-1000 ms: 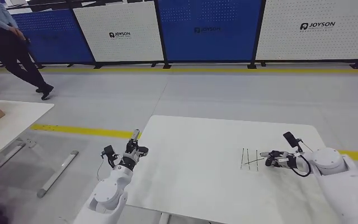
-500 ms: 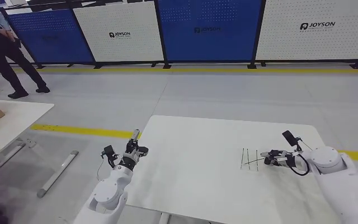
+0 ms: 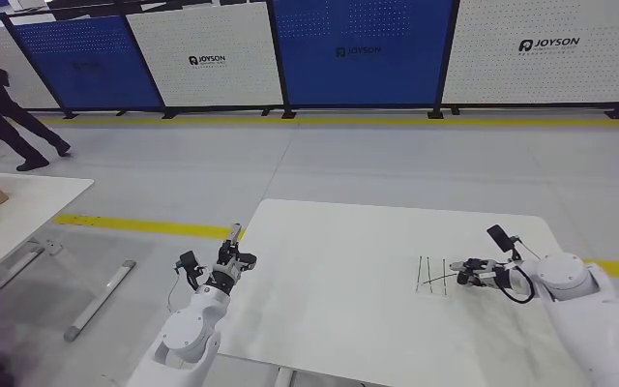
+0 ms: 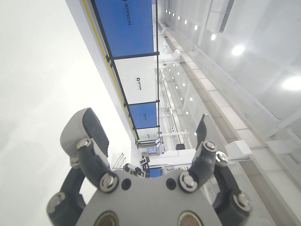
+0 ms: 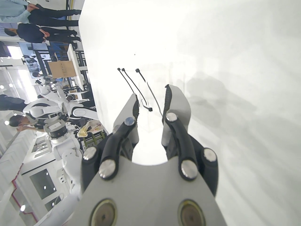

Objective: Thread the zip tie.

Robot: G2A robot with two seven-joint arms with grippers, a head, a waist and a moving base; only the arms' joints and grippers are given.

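We are seeing the black zip ties point(image 3: 432, 276) point(image 5: 131, 83) lying on the white table point(image 3: 348, 290) near its right edge. Our right gripper point(image 3: 456, 268) point(image 5: 151, 91) is hovering just beside them, fingers parted, grasping nothing. Our left gripper point(image 3: 233, 232) point(image 4: 147, 114) is sitting at the table's left edge, spread wide and empty.

Thin blk zip ties point(image 3: 432, 278), straight, unlooped, flat on white table point(image 3: 329, 290), rt side, close together

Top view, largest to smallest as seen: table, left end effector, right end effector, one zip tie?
1. table
2. left end effector and right end effector: alike, unranked
3. zip tie, far thinner
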